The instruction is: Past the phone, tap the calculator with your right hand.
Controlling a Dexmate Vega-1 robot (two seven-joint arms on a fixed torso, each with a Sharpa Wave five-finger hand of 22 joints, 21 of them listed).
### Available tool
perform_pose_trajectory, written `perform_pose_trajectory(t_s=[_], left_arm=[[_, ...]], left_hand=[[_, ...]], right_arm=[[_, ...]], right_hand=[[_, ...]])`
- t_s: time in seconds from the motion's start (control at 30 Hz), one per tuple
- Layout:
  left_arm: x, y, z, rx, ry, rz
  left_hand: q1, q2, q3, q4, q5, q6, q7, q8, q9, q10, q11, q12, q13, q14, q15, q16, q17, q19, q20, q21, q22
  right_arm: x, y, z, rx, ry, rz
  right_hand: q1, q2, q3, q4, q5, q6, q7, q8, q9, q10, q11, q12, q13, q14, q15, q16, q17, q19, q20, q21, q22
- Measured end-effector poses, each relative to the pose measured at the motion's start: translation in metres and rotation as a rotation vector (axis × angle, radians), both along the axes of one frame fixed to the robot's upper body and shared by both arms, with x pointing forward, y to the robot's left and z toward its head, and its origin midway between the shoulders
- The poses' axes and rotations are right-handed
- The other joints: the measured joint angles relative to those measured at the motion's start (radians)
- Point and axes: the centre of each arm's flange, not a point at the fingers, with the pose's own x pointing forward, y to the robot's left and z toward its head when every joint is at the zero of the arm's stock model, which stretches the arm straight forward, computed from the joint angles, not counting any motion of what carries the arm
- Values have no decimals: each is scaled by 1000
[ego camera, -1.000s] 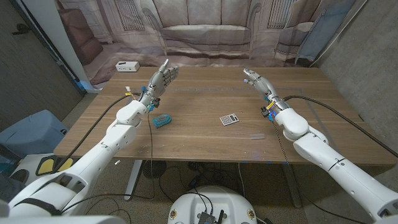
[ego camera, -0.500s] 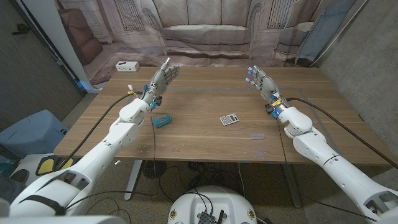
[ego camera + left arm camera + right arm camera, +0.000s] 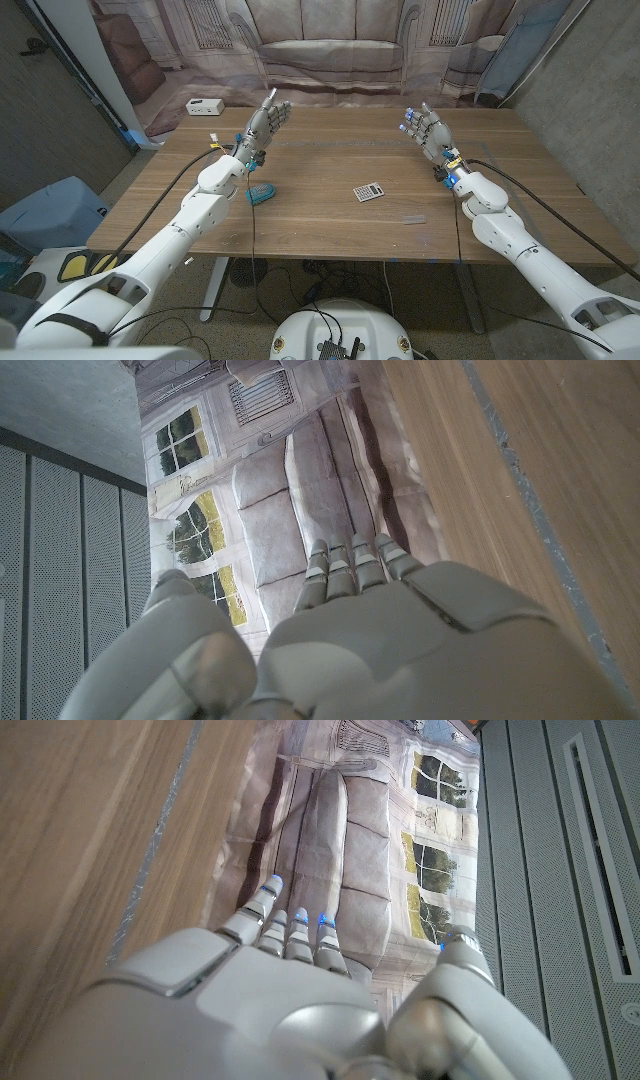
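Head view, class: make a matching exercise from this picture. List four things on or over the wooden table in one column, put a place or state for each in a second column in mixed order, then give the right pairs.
Column one:
1. small grey rectangular calculator
2. flat blue phone
3. white power strip
4. right robot hand

Column two:
A. raised off the table, fingers apart, holding nothing
B. at the table's far left corner
C. lying near the middle of the table
D. lying on the table beside the left forearm

Pairs: 1-C, 2-D, 3-B, 4-A
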Motion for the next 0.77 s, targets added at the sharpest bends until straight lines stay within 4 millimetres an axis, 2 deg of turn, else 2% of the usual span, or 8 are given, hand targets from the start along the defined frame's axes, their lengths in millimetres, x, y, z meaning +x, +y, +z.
perform_pose_trajectory(t_s=[0.5, 0.77], left_arm=[[3, 0, -4, -5, 20, -15], [4, -1, -6, -17, 12, -10]], left_hand=[[0, 0, 0, 0, 0, 0, 0, 0, 0, 0, 0, 0, 0, 0, 0, 0, 0, 0, 0, 0, 0], [5, 5, 0, 0, 0, 0, 0, 0, 0, 0, 0, 0, 0, 0, 0, 0, 0, 0, 0, 0, 0]], right_arm=[[4, 1, -8, 39, 12, 50], [10, 1, -2, 28, 11, 62]], right_hand=[[-8, -8, -7, 0, 0, 0, 0, -4, 0, 0, 0, -5, -2, 7, 7, 0, 0, 5, 5, -8, 0], [-8, -8, -9, 2, 0, 0, 0, -4, 0, 0, 0, -5, -2, 7, 7, 0, 0, 5, 5, -15, 0]])
